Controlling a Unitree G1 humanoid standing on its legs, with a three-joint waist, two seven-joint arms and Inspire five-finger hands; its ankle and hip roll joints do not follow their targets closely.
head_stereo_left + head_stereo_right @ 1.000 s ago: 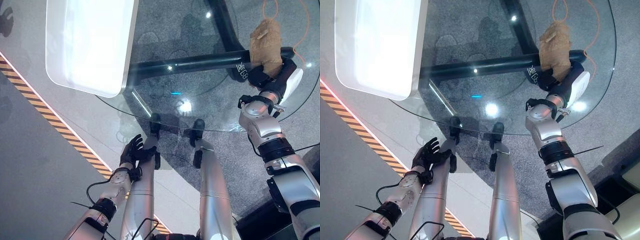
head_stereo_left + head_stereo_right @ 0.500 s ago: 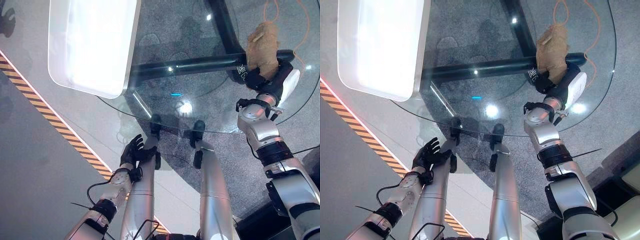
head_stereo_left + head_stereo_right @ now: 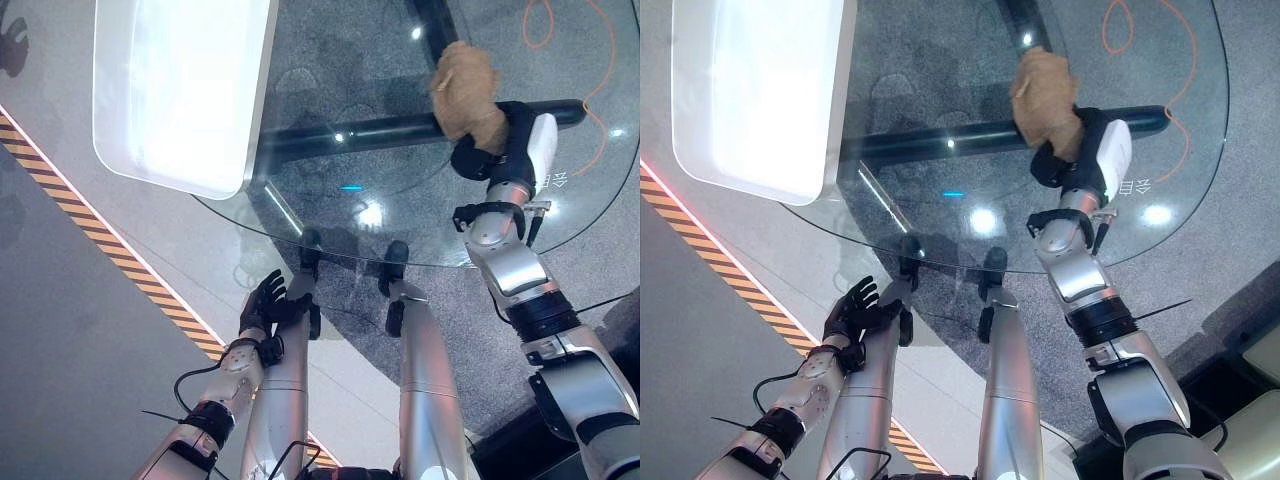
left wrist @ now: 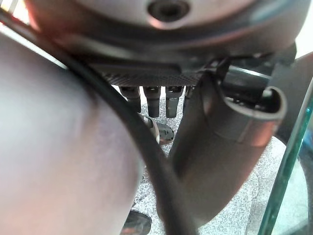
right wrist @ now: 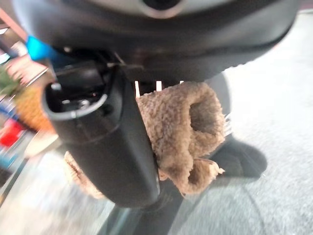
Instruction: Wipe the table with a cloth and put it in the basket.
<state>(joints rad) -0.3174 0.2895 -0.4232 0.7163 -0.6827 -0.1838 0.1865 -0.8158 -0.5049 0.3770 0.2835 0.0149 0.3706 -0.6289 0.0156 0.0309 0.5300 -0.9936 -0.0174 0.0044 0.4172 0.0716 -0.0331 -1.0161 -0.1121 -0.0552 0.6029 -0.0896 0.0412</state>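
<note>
Tan fuzzy cloth (image 3: 467, 90) bunched, lifted above round glass table (image 3: 400, 225) over dark crossbar, clutched by right hand (image 3: 495, 150).

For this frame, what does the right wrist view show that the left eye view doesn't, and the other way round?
Right wrist view: from very close, the folds of the brown cloth bunched against the right hand, with the thumb lying across it.

Left eye view: the round glass table as a whole, the white basket on its far left part, an orange cord on the floor beyond, and the left hand low by the near table edge, fingers relaxed.

Both: the right hand gripping the cloth above the glass.
</note>
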